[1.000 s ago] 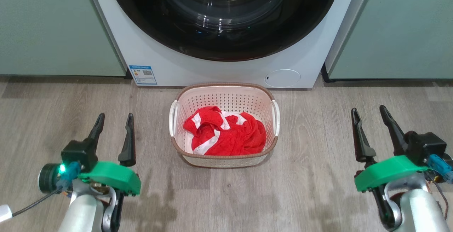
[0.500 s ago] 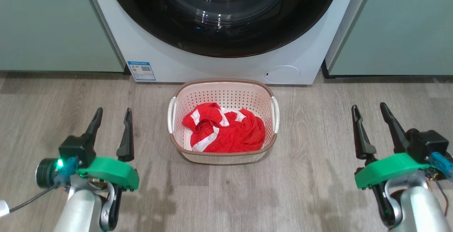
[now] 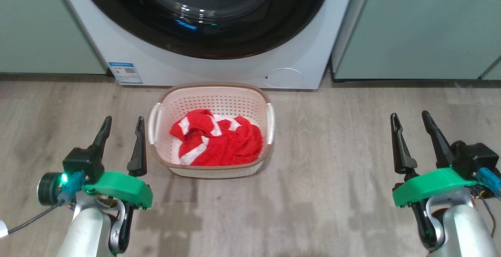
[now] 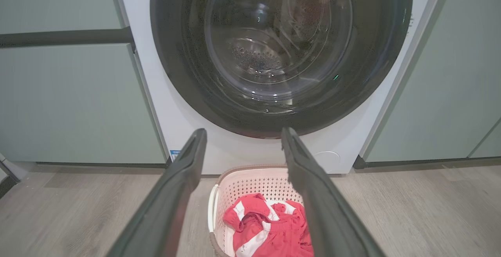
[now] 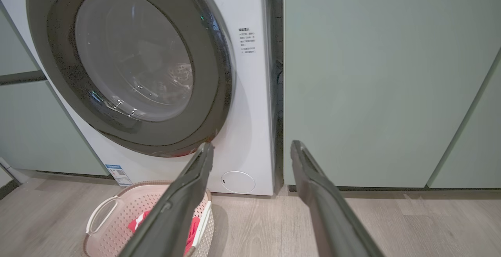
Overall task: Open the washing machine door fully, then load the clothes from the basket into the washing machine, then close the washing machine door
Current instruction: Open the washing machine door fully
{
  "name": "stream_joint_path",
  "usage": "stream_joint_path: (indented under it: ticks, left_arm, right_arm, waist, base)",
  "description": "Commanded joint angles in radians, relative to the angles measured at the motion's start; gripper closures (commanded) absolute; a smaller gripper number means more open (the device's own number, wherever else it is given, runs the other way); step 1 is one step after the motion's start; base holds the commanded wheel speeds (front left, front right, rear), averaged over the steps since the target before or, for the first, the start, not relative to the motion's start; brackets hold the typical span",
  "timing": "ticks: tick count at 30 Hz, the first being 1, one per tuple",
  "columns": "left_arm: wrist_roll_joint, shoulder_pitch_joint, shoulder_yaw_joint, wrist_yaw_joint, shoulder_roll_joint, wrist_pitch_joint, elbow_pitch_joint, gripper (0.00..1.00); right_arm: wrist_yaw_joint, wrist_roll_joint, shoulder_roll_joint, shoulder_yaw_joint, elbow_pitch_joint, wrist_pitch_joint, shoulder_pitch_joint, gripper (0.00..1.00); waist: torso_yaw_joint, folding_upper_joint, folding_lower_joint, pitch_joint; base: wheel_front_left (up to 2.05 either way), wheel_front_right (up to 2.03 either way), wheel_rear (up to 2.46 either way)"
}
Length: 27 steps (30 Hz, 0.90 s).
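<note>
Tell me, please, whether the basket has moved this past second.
No. The basket keeps its place between the blue label and service flap of the washing machine; the camera turned.

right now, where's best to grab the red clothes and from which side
Pinch the raised crumpled fold at the middle of the clothes, coming straight down from above. The basket walls them in on every side, and the fabric lies heaped, so a high ridge likely gives the most to close on.

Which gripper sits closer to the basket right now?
The left gripper, open beside the basket, next to its white handle; the right gripper, also open, stands well off across the floor.
</note>
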Motion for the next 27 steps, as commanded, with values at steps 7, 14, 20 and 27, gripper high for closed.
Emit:
stream_joint_path:
  ticks: [7,14,20,27]
  left_arm:
    - [0.016,-0.056,0.041,-0.001,0.014,-0.012,-0.065,0.00]
    - [0.025,-0.048,0.046,-0.019,0.011,-0.012,-0.078,0.00]
    - [0.032,-0.043,0.049,-0.025,0.004,-0.012,-0.082,0.00]
    - [0.034,-0.041,0.056,-0.030,-0.002,-0.012,-0.078,0.00]
  right_arm:
    - [0.000,0.009,-0.009,0.016,-0.027,-0.013,-0.048,0.00]
    - [0.000,0.016,-0.009,0.016,-0.024,-0.015,-0.050,0.00]
    - [0.000,0.020,-0.009,0.018,-0.018,-0.019,-0.049,0.00]
    - [0.000,0.023,-0.009,0.022,-0.015,-0.022,-0.052,0.00]
  waist:
    - [-0.004,0.0000,0.0000,0.003]
    - [-0.007,0.0000,0.0000,0.005]
    - [-0.008,0.0000,0.0000,0.009]
    - [-0.009,0.0000,0.0000,0.011]
  base:
    - [1.10,1.10,-2.20]
    - [0.58,0.58,-1.16]
    - [0.04,0.04,-0.09]
    - [0.00,0.00,0.00]
